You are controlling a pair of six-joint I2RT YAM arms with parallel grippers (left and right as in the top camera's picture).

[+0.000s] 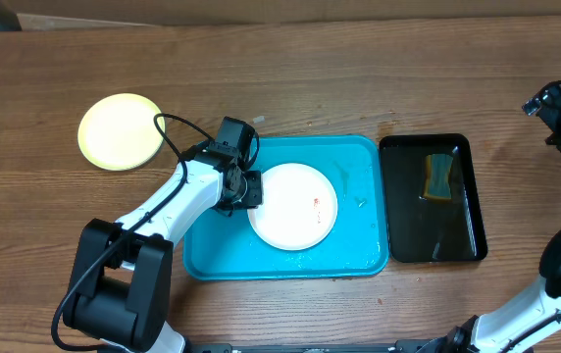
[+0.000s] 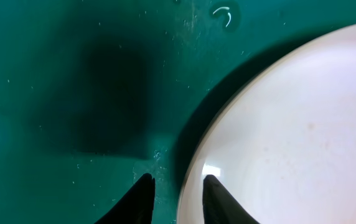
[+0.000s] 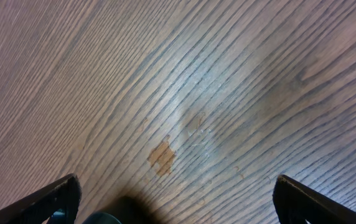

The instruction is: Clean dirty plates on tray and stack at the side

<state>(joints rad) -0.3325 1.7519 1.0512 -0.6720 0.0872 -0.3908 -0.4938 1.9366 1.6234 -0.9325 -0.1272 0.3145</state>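
Left gripper (image 2: 177,182) sits low at the left edge of the white plate (image 1: 293,205). One fingertip is over the tray (image 1: 359,162) floor and the other over the plate, with the rim between them. Only the tips show, so I cannot tell whether they pinch it. The plate lies mid-tray with a small red smear. The lime plate (image 1: 121,130) rests on the table (image 1: 310,59), left of the tray. Right gripper (image 3: 177,186) is spread wide over bare wood, and the overhead view partly cuts it off. A sponge (image 1: 440,176) lies in the black tray (image 1: 410,235).
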